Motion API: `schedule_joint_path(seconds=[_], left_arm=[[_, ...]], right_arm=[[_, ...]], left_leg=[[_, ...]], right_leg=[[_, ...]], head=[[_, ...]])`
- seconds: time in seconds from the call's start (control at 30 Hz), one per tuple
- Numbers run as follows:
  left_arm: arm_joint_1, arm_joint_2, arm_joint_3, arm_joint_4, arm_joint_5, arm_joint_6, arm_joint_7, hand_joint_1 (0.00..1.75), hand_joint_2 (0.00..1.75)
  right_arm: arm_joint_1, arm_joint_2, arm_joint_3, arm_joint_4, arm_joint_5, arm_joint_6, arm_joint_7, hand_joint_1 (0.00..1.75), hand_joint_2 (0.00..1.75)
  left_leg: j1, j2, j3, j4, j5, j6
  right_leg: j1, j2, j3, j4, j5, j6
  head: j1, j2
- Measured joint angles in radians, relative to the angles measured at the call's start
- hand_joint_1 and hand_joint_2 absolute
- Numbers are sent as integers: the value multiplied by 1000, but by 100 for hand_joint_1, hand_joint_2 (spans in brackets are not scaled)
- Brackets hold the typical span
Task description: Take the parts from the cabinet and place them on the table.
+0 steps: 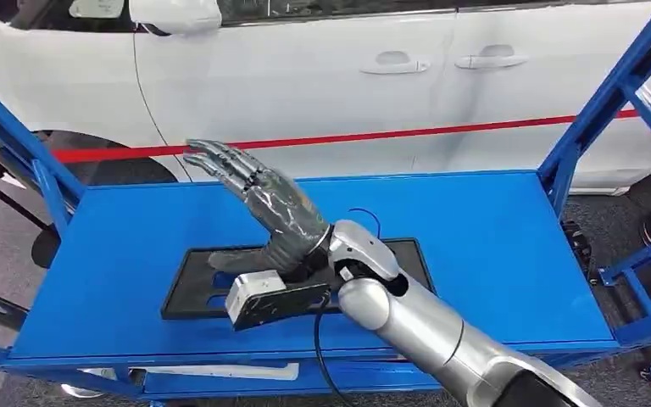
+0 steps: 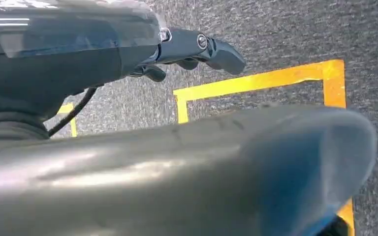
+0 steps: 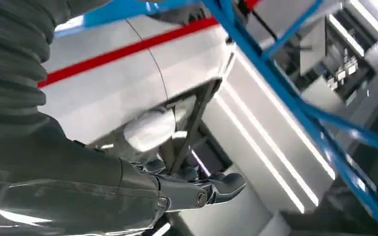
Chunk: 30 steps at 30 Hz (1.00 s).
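On the blue shelf, head view:
Right hand [image 1: 258, 203]: raised above the blue shelf [image 1: 492, 246], fingers [image 1: 220, 161] stretched out and close together, nothing held; fingertips aimed toward the white car [image 1: 305, 76] behind the rack.
Black part [image 1: 195, 284]: flat, tray-like, lying on the shelf below the palm and thumb, well short of the fingertips; partly hidden by the wrist and the camera block [image 1: 263, 297]. Whether the hand touches it cannot be told.
Red stripe [image 1: 441, 131]: seen along the car side, just beyond the fingertips.
Blue frame [image 1: 610, 102]: slanted posts at both shelf ends.

Left wrist view:
Left hand [image 2: 192, 51]: hanging over grey carpet [image 2: 275, 34], dark fingers [image 2: 221, 54] partly seen, lightly curled, nothing seen in them; how wide they stand cannot be told.
Yellow tape [image 2: 256, 81]: marked on the floor beyond the fingers.

Right wrist view:
Right hand [image 3: 192, 191]: fingers [image 3: 226, 184] extended, nothing gripped.
Car [image 3: 142, 73]: blurred white body with red stripe beyond the fingers; blue frame bars [image 3: 285, 98] crossing past the fingertips.
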Motion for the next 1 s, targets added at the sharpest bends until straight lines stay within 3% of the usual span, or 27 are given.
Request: schedule_joint_path(seconds=[0.03, 0.1, 0.13, 0.17, 0.27, 0.3, 0.33, 0.37, 0.43, 0.47, 0.5, 0.53, 0.6, 0.63, 0.67, 0.77, 0.83, 0.9, 0.93, 0.97, 1.0], left_arm=[[0, 3, 0, 0, 1, 1, 0, 0, 0], [0, 11, 0, 0, 1, 3, -2, 0, 0], [-1, 15, 0, 0, 1, 3, -3, 0, 0], [-1, 18, 0, 0, 1, 3, -4, 0, 0], [3, 21, 0, 0, 0, 4, -4, 0, 0], [3, 22, 1, 0, -5, 4, -4, 0, 0], [2, 23, 0, 0, -13, 3, -5, 0, 0], [-4, 26, 0, 0, -19, 3, -5, 0, 0], [-11, 28, -2, 0, -24, 0, -3, 0, 0], [-13, 29, -2, 0, -24, -1, -3, 0, 0], [-14, 30, -3, 0, -28, -1, -2, 0, 0], [-15, 31, -4, 0, -31, -1, -2, 0, 0], [-18, 31, -8, 0, -32, -4, -1, 0, 0], [-20, 31, -8, 0, -33, -4, -1, 0, 0], [-23, 32, -9, 0, -32, -5, -1, 0, 0], [-23, 35, -9, 0, -33, -7, 0, 0, 0], [-24, 40, -9, 0, -33, -7, -1, 0, 0], [-25, 41, -10, 0, -34, -8, -1, 0, 0], [-25, 41, -10, 0, -35, -10, -2, 0, 0], [-24, 41, -10, 0, -37, -11, -2, 0, 0], [-23, 42, -10, 0, -39, -11, -2, 0, 0]], right_arm=[[0, 1, 15, 6, 3, 19, -3, 0, 175], [-1, 3, 37, 14, 10, 38, -5, 0, 175], [-3, 3, 47, 18, 13, 43, -5, 0, 175], [-6, 3, 53, 22, 14, 47, -5, 0, 175], [-8, 3, 69, 31, 16, 56, -3, 0, 175], [-15, 3, 75, 33, 17, 70, 2, 0, 175], [-24, 0, 83, 39, 19, 82, 4, 0, 175], [-36, -1, 92, 44, 19, 92, 5, 0, 175], [-45, -8, 113, 61, 16, 104, 6, 0, 175], [-47, -12, 125, 71, 12, 107, 6, 0, 175], [-52, -15, 137, 79, 8, 111, 6, 0, 175], [-60, -18, 150, 86, 5, 115, 6, 0, 175], [-78, -18, 165, 92, -2, 118, 16, 0, 175], [-88, -18, 173, 94, -3, 118, 20, 0, 175], [-95, -18, 185, 99, -5, 118, 22, 0, 175], [-101, -18, 209, 109, -5, 119, 31, 0, 175], [-114, -17, 222, 116, -8, 120, 35, 0, 175], [-134, -17, 242, 126, -14, 134, 40, 0, 175], [-139, -17, 258, 135, -17, 144, 48, 0, 175], [-139, -17, 268, 143, -19, 148, 52, 0, 175], [-139, -17, 283, 156, -21, 156, 52, 0, 175]], left_leg=[[0, 0, 24, -53, 37, 3], [-1, 0, 106, -229, 127, 13], [-4, 0, 129, -281, 127, 19], [-10, 0, 137, -300, 124, 21], [-12, -2, 131, -296, 127, 31], [1, 0, 138, -311, 136, 42], [-1, 0, 141, -316, 139, 45], [-1, 1, 140, -316, 140, 51], [-2, 1, 139, -316, 140, 52], [-2, 1, 139, -315, 139, 52], [-1, 1, 139, -314, 139, 51], [-1, 1, 139, -313, 138, 50], [-1, 0, 140, -306, 134, 44], [-1, 0, 139, -303, 131, 39], [-8, -1, 135, -296, 127, 32], [-2, 0, 138, -305, 130, 14], [0, 0, 131, -285, 112, 3], [1, 0, 84, -180, 48, -1], [1, 1, 41, -85, 7, -3], [0, 1, 5, -10, -16, -5], [0, 1, -10, 16, -15, -4]], right_leg=[[1, 1, 2, 0, 0, 0], [3, 3, 7, 1, -3, 2], [3, 3, 6, 1, -4, 4], [10, 3, 0, 6, -5, 8], [6, 2, 1, -1, 0, 22], [9, 3, -1, 0, -7, 28], [6, 3, -6, 22, -21, 34], [3, 3, -33, 80, -58, 40], [-3, 3, -106, 233, -125, 48], [-4, 3, -135, 287, -137, 51], [-6, 2, -141, 295, -128, 53], [-9, 2, -125, 256, -94, 53], [-11, 0, -44, 93, -7, 49], [-10, 0, -12, 21, 7, 45], [-3, 1, -5, 6, -2, 40], [2, 5, -8, 7, 1, 22], [-6, 3, -2, -5, 8, 9], [-5, 2, -2, -6, 7, 0], [-3, 1, -2, -6, 7, -1], [0, 1, -2, -5, 6, -2], [1, 1, -2, -5, 6, -3]], head=[[0, 0], [0, 0], [0, 0], [0, 0], [1, 0], [0, 0], [2, 0], [3, 0], [3, 0], [3, 0], [3, 0], [3, 0], [3, 0], [3, 0], [3, 0], [2, 0], [2, 0], [1, 0], [1, 0], [1, 0], [1, 0]])
